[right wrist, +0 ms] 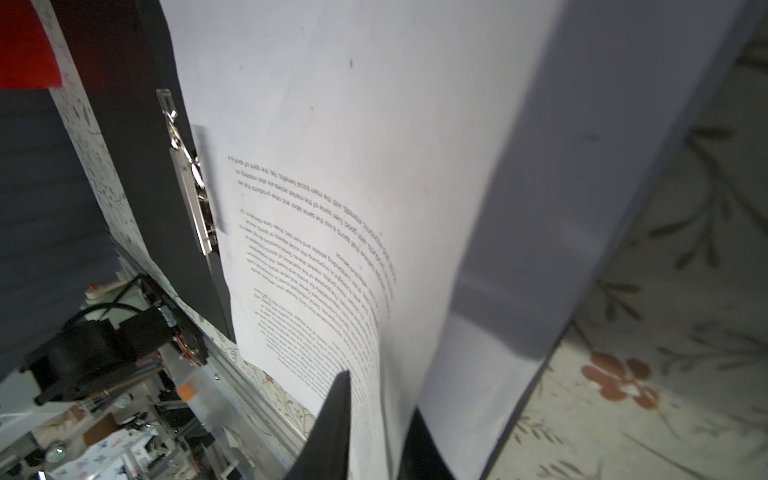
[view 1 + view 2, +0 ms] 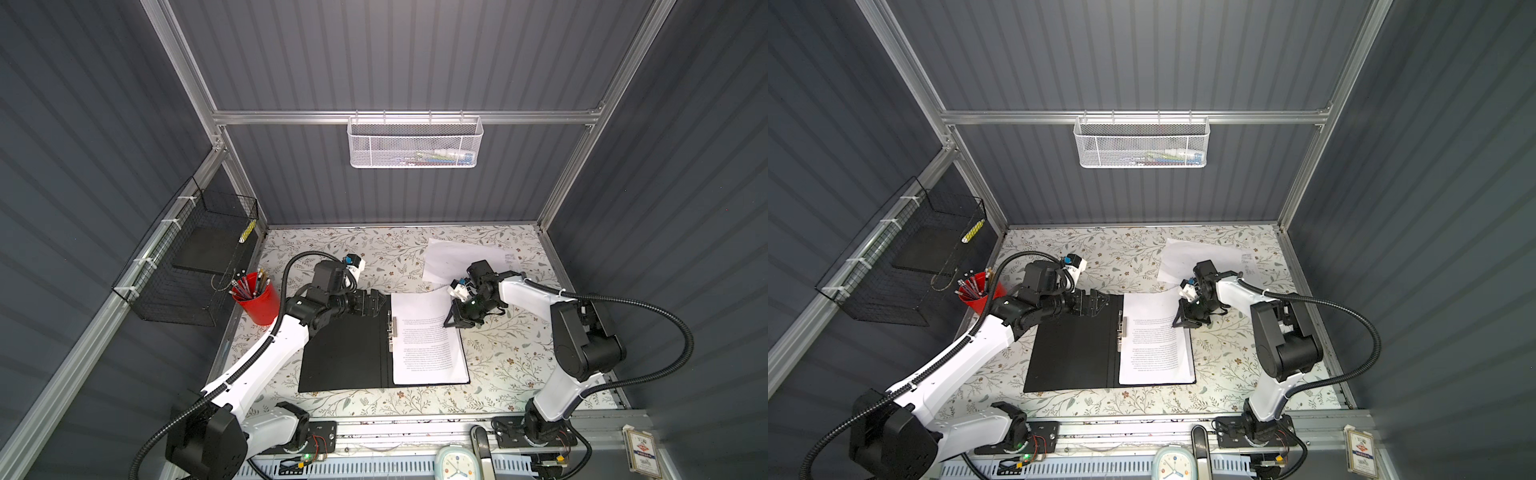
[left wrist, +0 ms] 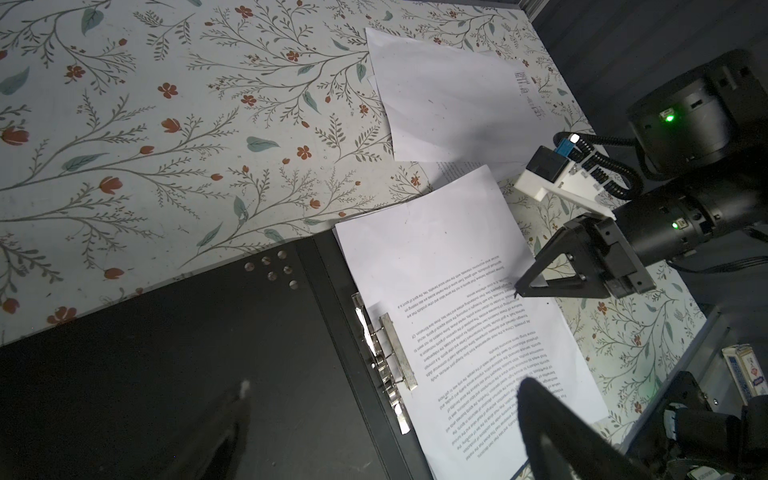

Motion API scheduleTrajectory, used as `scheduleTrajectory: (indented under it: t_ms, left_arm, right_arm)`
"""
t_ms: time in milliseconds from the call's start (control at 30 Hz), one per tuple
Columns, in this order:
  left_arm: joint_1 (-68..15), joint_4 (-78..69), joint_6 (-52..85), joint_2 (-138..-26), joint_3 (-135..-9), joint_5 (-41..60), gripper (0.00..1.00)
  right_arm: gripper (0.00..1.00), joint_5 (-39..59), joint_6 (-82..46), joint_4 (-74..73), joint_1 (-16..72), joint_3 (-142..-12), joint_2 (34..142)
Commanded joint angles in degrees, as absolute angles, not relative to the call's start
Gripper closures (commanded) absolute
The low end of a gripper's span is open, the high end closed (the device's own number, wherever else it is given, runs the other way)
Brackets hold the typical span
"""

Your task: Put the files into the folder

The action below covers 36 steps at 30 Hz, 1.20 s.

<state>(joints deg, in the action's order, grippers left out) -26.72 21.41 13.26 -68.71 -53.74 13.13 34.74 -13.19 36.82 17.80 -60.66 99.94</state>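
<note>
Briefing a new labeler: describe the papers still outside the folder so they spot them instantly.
Start at the open black folder mid-table. Beyond its far right corner, on the floral tabletop, lie the loose sheets. Unlike the printed page lying in the folder, they sit askew, mostly blank side up.

Both arms, the left arm (image 2: 266, 349) and the right arm (image 2: 559, 395), wear smooth white shells between blocky black joint housings. A black ribbed cable hose (image 2: 689, 345) runs along each one. The left gripper (image 2: 376, 305) and right gripper (image 2: 451, 324) are black. The right one's fingers (image 3: 552, 266) are open triangular frames narrowing to thin tips. Just behind the jaws sits a white bracket (image 3: 552, 178) with a blue plug (image 3: 563, 146). Farther back, a black cylindrical wrist (image 3: 656, 232) shows small green lights.
</note>
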Motion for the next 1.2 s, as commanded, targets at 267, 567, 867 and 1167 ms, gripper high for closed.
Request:
scheduleTrajectory:
  t_ms: [267,567,867,1167]
  left_arm:
    - [-27.1,22.3,13.2,-68.5,-55.6,14.0,0.00]
    - [-27.0,22.2,13.5,-68.4,-55.6,12.5,0.00]
    - [-27.0,25.8,17.8,-71.4,-59.8,8.8,0.00]
    - [-27.5,24.7,20.9,-82.0,-67.7,21.6,0.00]
  right_arm:
    - [0.60,32.4,-14.4,37.3,15.9,-59.0,96.8]
    - [0.41,27.4,-14.1,39.8,12.0,-58.4,88.4]
    - [0.01,20.9,-15.6,40.3,8.4,-59.3,78.4]
    - [0.01,17.5,-25.5,26.1,-2.4,-55.1,79.3]
